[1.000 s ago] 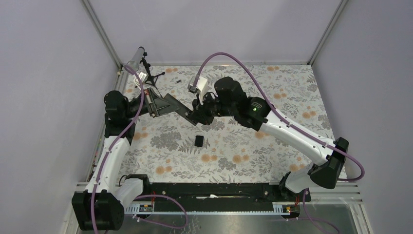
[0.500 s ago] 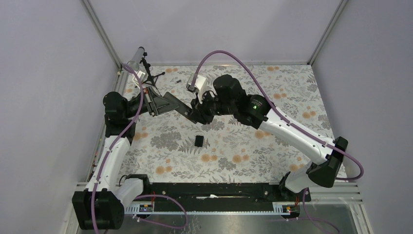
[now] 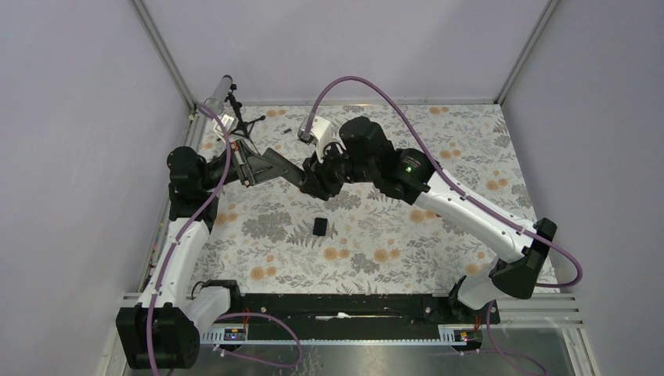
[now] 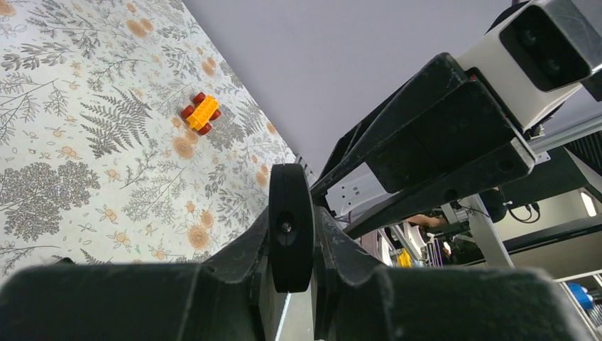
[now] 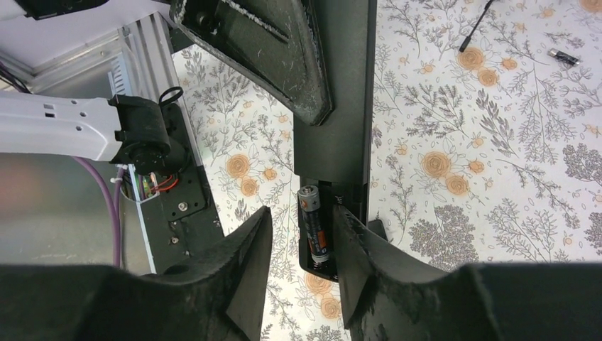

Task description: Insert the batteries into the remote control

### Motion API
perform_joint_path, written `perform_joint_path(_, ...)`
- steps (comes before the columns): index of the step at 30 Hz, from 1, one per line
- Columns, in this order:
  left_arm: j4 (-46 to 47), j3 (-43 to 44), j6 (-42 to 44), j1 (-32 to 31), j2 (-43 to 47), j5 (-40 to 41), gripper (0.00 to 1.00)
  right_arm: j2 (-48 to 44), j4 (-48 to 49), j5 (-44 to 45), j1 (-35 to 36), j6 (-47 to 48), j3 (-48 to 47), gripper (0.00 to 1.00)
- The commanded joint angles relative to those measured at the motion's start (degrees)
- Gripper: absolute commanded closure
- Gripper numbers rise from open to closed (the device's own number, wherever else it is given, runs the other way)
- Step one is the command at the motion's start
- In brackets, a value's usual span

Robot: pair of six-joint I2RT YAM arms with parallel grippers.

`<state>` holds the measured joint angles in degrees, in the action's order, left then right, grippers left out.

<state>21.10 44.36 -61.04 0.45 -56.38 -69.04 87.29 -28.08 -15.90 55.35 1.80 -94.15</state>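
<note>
My left gripper [image 4: 291, 238] is shut on the remote control [image 4: 291, 226], holding the slim black bar edge-on above the table [image 3: 286, 170]. In the right wrist view the remote control [image 5: 335, 121] has its compartment uncovered, and one battery [image 5: 314, 224] lies in it. My right gripper [image 5: 302, 245] is open at that end of the remote, with a finger on each side of the battery and not gripping it. A second battery [image 5: 566, 58] lies on the floral mat farther off. The small black cover [image 3: 320, 226] rests on the mat below the two grippers.
A yellow toy brick car [image 4: 201, 114] with red wheels sits on the mat. A black mini tripod [image 3: 239, 119] stands at the back left corner. The right arm's camera housing [image 4: 546, 50] hangs close over the remote.
My right gripper's jaws have spread apart, releasing the battery into the remote's compartment. The right arm has shifted slightly upward. The left gripper keeps holding the remote still.
</note>
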Motion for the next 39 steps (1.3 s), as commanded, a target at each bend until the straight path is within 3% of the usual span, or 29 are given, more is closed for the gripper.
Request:
perform_joint_path(1,0.9,1.3,1.0,-0.2,0.7,-1.3,1.00,0.0,0.0,4.8,-0.1,-1.2,-3.1,0.54)
perform_joint_path(4,0.7,1.4,1.2,-0.2,0.7,-1.0,1.00,-0.5,0.1,6.7,-0.1,-3.4,-4.0,0.47)
perform_joint_path(8,0.4,1.3,1.9,-0.2,1.2,-0.2,1.00,-1.3,0.5,10.4,-0.1,-9.8,-5.8,0.25)
perform_joint_path(11,0.3,1.3,2.3,-0.2,1.8,1.1,1.00,-2.1,0.0,16.1,-0.2,-18.6,-6.3,0.07)
perform_joint_path(13,0.4,1.4,2.2,-0.1,2.1,2.4,1.00,-3.1,-1.1,19.6,-0.3,-25.6,-5.8,0.01)
perform_joint_path(17,1.2,1.1,0.9,-0.2,2.6,5.2,1.00,-6.3,0.4,21.9,-0.6,-38.5,-0.7,0.00)
perform_joint_path(22,6.0,-0.3,-5.1,-0.2,2.9,8.3,1.00,-9.4,9.3,16.7,-1.7,-51.7,8.7,0.00)
perform_joint_path(35,7.1,-0.8,-9.2,-0.2,3.7,9.8,1.00,-7.2,19.0,8.0,-2.1,-58.5,12.0,0.00)
perform_joint_path(39,7.5,-1.3,-9.1,-0.1,4.5,9.5,1.00,-7.0,20.1,7.5,-3.1,-61.3,13.2,0.08)
